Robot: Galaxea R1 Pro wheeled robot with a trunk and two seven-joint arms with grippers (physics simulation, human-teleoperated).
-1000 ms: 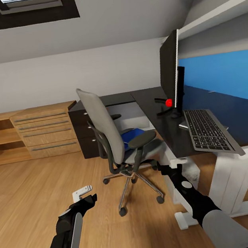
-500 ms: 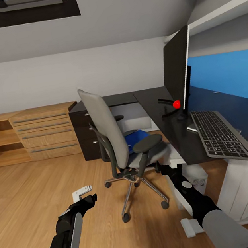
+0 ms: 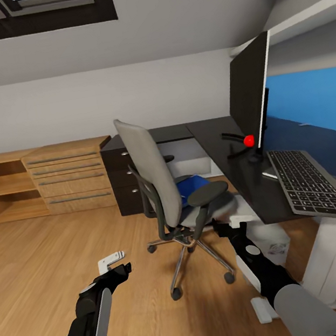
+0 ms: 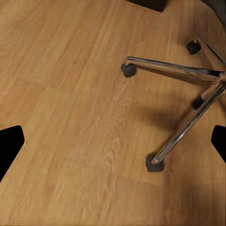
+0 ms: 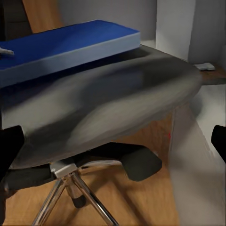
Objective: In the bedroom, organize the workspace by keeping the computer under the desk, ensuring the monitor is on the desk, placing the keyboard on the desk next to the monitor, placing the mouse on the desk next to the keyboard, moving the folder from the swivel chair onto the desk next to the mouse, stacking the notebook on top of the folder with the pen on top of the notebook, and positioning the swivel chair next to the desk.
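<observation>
Nearest, the left tool [image 3: 114, 265] hangs open over bare floor, idle. The right tool [image 3: 228, 229], jaws spread, aims at the swivel chair [image 3: 163, 190], where the blue folder [image 5: 66, 44] lies on the seat. Beyond, keyboard [image 3: 310, 183] and monitor [image 3: 251, 91] sit on the table [image 3: 233, 165].

Soft, even daylight fills the room; faint shadows lie under the swivel chair [image 3: 174, 189], its seat blurred up close.
</observation>
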